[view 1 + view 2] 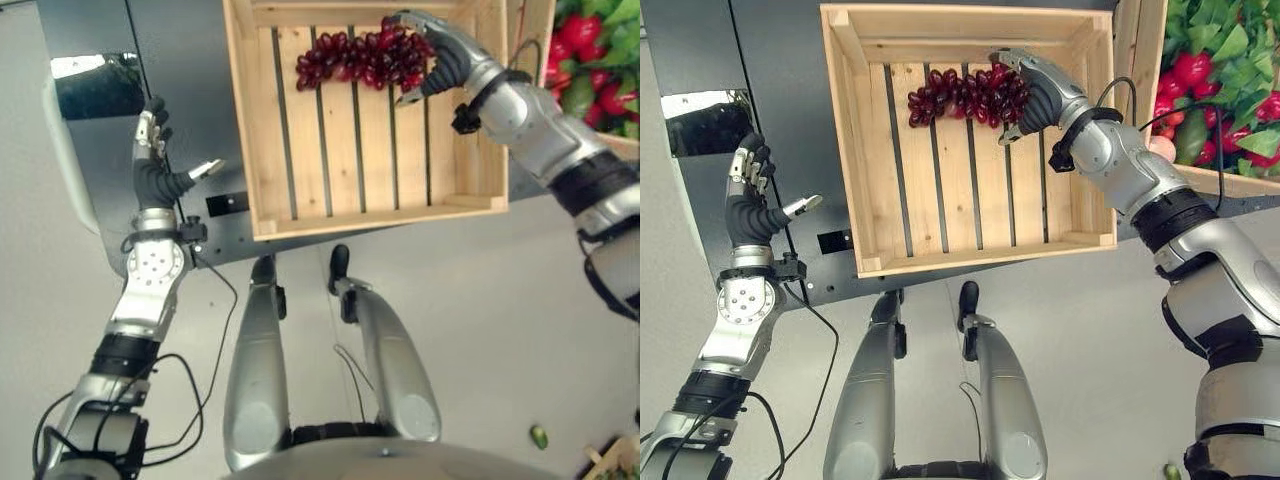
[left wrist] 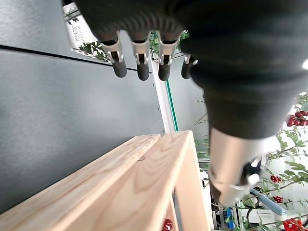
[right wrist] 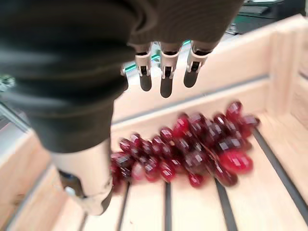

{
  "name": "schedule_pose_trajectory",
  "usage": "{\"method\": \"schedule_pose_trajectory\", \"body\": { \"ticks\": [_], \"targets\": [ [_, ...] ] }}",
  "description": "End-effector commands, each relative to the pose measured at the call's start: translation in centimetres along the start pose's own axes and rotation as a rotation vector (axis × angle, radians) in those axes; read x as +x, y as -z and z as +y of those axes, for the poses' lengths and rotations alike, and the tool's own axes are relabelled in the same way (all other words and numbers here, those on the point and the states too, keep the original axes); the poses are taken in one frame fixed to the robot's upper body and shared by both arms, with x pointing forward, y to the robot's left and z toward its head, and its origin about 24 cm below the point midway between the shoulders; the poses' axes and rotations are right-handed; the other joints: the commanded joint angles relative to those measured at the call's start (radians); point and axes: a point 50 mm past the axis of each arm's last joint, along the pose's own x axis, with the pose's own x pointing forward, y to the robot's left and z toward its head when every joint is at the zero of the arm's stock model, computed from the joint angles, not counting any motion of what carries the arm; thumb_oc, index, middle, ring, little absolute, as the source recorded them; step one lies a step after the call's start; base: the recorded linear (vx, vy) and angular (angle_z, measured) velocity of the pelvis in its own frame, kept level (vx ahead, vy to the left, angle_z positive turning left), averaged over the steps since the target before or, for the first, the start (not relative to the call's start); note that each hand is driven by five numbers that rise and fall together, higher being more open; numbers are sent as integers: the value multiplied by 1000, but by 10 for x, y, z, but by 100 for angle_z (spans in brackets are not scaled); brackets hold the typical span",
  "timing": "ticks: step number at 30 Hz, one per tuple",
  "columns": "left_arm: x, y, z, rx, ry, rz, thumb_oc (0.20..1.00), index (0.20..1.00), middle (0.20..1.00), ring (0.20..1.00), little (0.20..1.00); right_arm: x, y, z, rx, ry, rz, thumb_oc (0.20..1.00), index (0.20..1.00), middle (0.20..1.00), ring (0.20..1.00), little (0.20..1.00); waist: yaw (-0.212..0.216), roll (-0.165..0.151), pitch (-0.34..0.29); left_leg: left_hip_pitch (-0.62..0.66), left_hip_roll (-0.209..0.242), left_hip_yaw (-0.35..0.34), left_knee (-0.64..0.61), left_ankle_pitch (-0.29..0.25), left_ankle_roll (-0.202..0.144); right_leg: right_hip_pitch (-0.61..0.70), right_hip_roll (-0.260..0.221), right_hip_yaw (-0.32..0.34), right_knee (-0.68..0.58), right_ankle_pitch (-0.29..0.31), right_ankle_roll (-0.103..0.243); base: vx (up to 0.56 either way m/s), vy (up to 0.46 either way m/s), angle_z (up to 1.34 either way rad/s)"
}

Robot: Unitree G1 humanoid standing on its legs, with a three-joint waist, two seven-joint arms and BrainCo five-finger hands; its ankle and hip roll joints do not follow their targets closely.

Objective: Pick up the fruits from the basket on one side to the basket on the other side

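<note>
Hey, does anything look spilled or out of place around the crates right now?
One small green fruit lies on the floor, away from both crates. Otherwise the grapes sit inside the wooden crate under the right hand, nothing spilled.

Head stereo pair looks straight down, sharing wooden crate (image 1: 365, 120) at 12 o'clock. Left wrist cam: close along crate's outer rim. Right wrist cam: close over grapes (image 3: 192, 151) inside it.

1. No readable text, numbers or signs anywhere.
2. White label (image 2: 76, 30), upper left of left wrist view, carries print too small to read.
3. Crate (image 1: 262, 140), centre top of left eye view: bare wood, unmarked.
</note>
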Motion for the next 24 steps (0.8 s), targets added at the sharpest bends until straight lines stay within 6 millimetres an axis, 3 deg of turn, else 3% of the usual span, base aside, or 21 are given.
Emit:
{"method": "schedule_pose_trajectory", "body": {
  "ticks": [1,24],
  "targets": [
    [11,-24,0,-18,-33,-142,1000,1000,1000,1000,1000,10,-14,-34,-3,144,-41,1000,1000,1000,1000,1000,-1,-21,-14,24,32,-4,128,-153,-44,0,-35,19,-151,131,94,0,0,0],
    [15,-33,-7,-21,-41,-188,1000,1000,1000,1000,1000,22,-32,-39,-38,186,-87,1000,1000,1000,1000,1000,9,7,-14,-124,21,-21,135,-143,-46,-135,-52,-8,-138,131,100,0,-1,1]
  ]
}}
